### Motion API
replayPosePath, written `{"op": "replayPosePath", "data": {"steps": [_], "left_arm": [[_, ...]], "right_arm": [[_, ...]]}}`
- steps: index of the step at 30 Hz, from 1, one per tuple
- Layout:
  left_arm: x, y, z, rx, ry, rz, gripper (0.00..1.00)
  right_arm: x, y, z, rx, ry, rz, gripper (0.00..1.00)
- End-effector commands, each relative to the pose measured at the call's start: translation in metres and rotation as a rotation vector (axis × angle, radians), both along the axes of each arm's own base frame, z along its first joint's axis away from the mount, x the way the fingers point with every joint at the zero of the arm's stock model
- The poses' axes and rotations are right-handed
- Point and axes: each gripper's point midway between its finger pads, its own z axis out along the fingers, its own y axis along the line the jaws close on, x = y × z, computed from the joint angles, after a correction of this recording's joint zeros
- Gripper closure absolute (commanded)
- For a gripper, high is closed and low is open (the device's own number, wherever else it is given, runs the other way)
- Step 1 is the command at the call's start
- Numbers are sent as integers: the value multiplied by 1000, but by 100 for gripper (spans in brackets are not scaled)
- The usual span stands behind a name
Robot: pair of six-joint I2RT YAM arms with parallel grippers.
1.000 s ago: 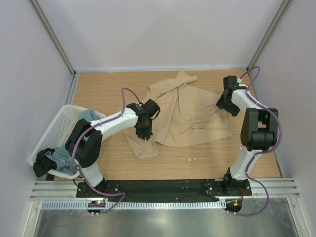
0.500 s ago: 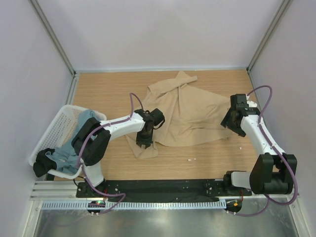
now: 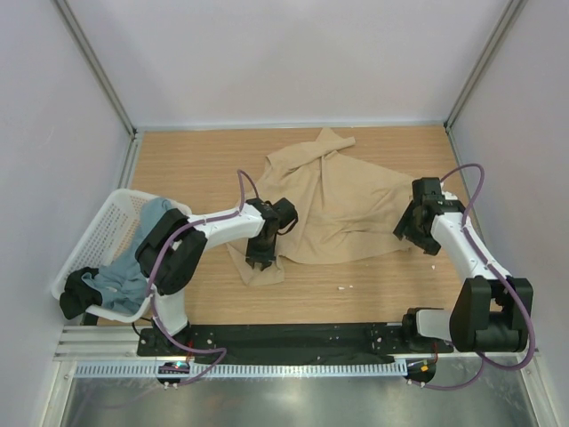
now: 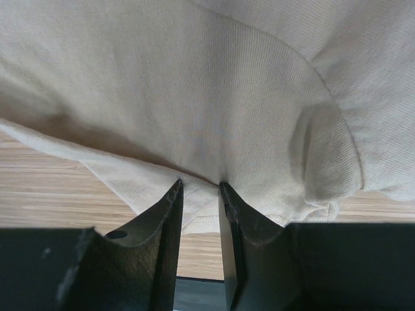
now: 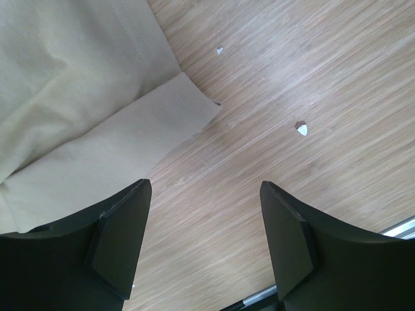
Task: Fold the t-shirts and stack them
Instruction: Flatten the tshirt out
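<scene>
The tan-beige t-shirt [image 3: 338, 200] lies crumpled and partly spread in the middle of the wooden table. My left gripper [image 3: 260, 261] is low at its front left corner. In the left wrist view the left gripper [image 4: 201, 186] has its jaws a narrow gap apart, with the hem of the shirt [image 4: 194, 97] lying between the tips. My right gripper [image 3: 416, 238] hovers at the shirt's right corner. Its jaws [image 5: 204, 184] are wide open over bare wood, the shirt's hemmed corner [image 5: 175, 107] just ahead. The grey-blue t-shirt [image 3: 133, 267] is bunched in the basket.
A white mesh basket [image 3: 102, 222] sits tilted at the table's left edge, with dark cloth [image 3: 78, 289] hanging over its near end. Small white scraps [image 3: 345, 287] lie on the wood near the front. Grey walls close the table on three sides.
The right arm has swung from the back right down to the shirt's right corner. The left gripper has shifted slightly forward at the front left corner and its jaws have parted a little.
</scene>
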Motion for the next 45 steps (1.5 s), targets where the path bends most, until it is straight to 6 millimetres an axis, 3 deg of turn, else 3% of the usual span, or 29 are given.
{"op": "replayPosePath", "data": {"steps": [1, 15, 24, 29, 32, 45], "left_arm": [[8, -5, 9, -13, -41, -3, 70], [11, -10, 19, -42, -65, 17, 68], [17, -6, 43, -83, -157, 44, 65], [3, -7, 18, -75, -74, 39, 62], [7, -12, 11, -93, -80, 37, 62], [4, -2, -6, -55, -66, 39, 79]], "right_arm": [[3, 3, 4, 7, -41, 15, 26], [2, 5, -2, 20, -24, 31, 25], [0, 6, -3, 24, -25, 36, 26], [0, 9, -5, 39, -25, 34, 25], [-1, 10, -7, 47, -25, 34, 25], [-3, 10, -3, 45, -40, 29, 26]]}}
